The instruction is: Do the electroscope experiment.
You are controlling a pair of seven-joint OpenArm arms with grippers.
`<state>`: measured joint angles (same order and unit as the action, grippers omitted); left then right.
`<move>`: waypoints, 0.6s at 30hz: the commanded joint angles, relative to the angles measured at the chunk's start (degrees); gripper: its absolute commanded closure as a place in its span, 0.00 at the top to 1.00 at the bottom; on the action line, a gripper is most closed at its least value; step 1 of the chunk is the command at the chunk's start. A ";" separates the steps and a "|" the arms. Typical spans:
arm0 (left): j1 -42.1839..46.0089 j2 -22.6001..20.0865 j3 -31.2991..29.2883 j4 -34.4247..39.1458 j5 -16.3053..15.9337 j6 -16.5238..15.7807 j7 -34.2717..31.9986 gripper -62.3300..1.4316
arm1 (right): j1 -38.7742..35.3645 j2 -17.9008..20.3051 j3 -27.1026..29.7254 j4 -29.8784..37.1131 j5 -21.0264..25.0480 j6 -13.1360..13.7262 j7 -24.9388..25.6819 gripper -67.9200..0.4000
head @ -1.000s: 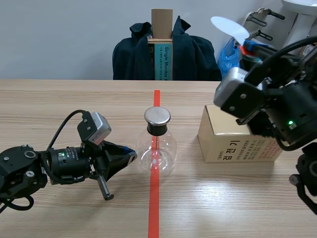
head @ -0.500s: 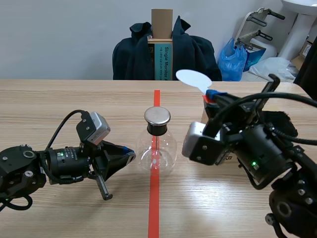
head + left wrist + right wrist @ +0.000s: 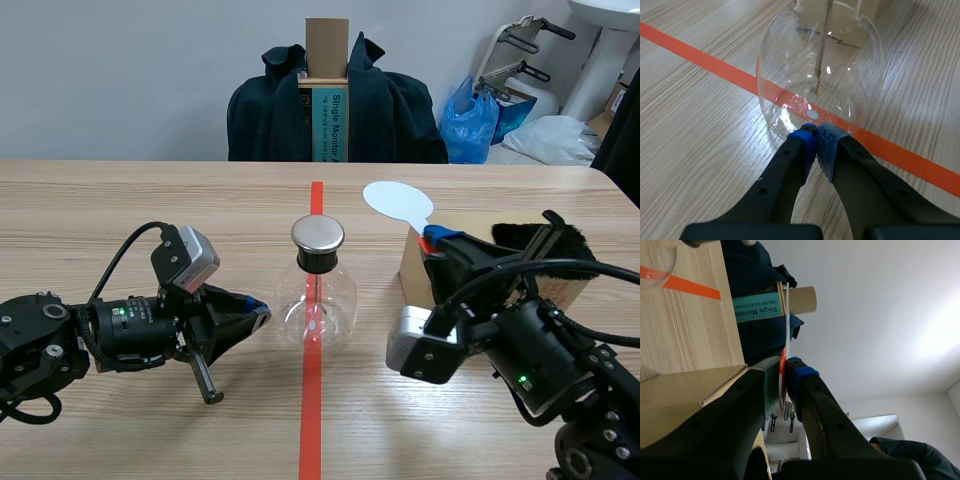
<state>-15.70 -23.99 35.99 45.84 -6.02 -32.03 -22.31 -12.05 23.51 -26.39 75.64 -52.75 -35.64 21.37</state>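
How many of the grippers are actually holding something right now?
1. The right gripper is shut on the white paddle; the left gripper is shut on nothing, tips by the glass flask's base.

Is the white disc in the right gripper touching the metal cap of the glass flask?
Apart. In the scene view a clear gap shows between the white disc and the metal cap; the disc sits off to the cap's side.

The black left arm (image 3: 60,345) lies low across the lower left of the frame, reaching level toward the middle, and its left gripper (image 3: 258,312) has both padded fingers pressed together. The black right arm (image 3: 540,370) sits at the lower right, and its right gripper (image 3: 437,240) points roughly level, clamped on the stem of a flat white round paddle (image 3: 398,203).
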 commanded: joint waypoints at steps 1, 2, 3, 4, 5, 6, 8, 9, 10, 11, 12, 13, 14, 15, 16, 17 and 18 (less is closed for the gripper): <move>-0.02 -0.02 -0.63 0.92 -0.50 -0.26 -0.59 0.07 | 1.77 0.59 0.33 0.52 0.07 -0.79 0.02 0.02; -0.02 -0.02 -0.63 0.92 -0.50 -0.26 -0.59 0.07 | 1.99 0.59 0.33 0.35 0.20 -0.87 0.17 0.02; -0.02 -0.04 -0.63 0.92 -0.50 -0.26 -0.57 0.07 | 2.10 0.61 0.33 0.26 0.28 -0.85 0.28 0.02; -0.02 -0.04 -0.66 0.92 -0.50 -0.26 -0.59 0.07 | 2.32 0.61 0.33 0.24 0.31 -0.85 0.50 0.02; -0.02 -0.04 -0.66 0.92 -0.50 -0.26 -0.59 0.07 | 2.40 0.61 0.33 0.24 0.39 -0.85 0.50 0.02; -0.02 -0.04 -0.66 0.92 -0.50 -0.26 -0.59 0.07 | 2.54 0.61 0.33 0.24 0.42 -0.85 0.57 0.02; -0.02 -0.04 -0.66 0.92 -0.50 -0.26 -0.59 0.07 | 2.56 0.61 0.33 0.24 0.42 -0.85 0.90 0.02; -0.02 -0.04 -0.66 0.92 -0.50 -0.26 -0.59 0.07 | 2.56 0.61 0.33 0.24 0.42 -0.85 1.11 0.02; -0.02 -0.04 -0.66 0.92 -0.50 -0.26 -0.59 0.07 | 2.54 0.61 0.33 0.24 0.42 -0.85 1.42 0.02; -0.02 -0.04 -0.66 0.92 -0.50 -0.26 -0.59 0.07 | 2.54 0.61 0.33 0.24 0.39 -0.85 1.81 0.02; -0.02 -0.04 -0.66 0.92 -0.50 -0.26 -0.59 0.07 | 2.54 0.61 0.33 0.24 0.39 -0.85 2.27 0.02; -0.02 -0.04 -0.66 0.92 -0.50 -0.26 -0.59 0.07 | 2.54 0.61 0.33 0.24 0.37 -0.85 2.84 0.02; -0.02 -0.04 -0.66 0.92 -0.50 -0.26 -0.59 0.07 | 2.54 0.61 0.33 0.24 0.37 -0.85 3.72 0.02; -0.02 -0.04 -0.66 0.92 -0.50 -0.26 -0.59 0.07 | 2.54 0.63 0.33 0.24 0.26 -0.85 4.57 0.02; -0.02 -0.04 -0.66 0.92 -0.50 -0.26 -0.59 0.07 | 2.54 0.63 0.33 0.24 0.11 -0.85 5.33 0.02; -0.02 -0.02 -0.66 0.92 -0.50 -0.26 -0.59 0.07 | 2.54 0.63 0.33 0.24 -0.04 -0.85 6.10 0.02; -0.02 -0.02 -0.66 0.92 -0.50 -0.26 -0.59 0.07 | 2.54 0.63 0.33 0.24 -0.07 -0.85 7.02 0.02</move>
<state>-15.70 -23.97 35.99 45.84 -6.02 -32.03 -22.33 -10.37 23.51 -26.37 74.89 -53.08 -35.81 27.86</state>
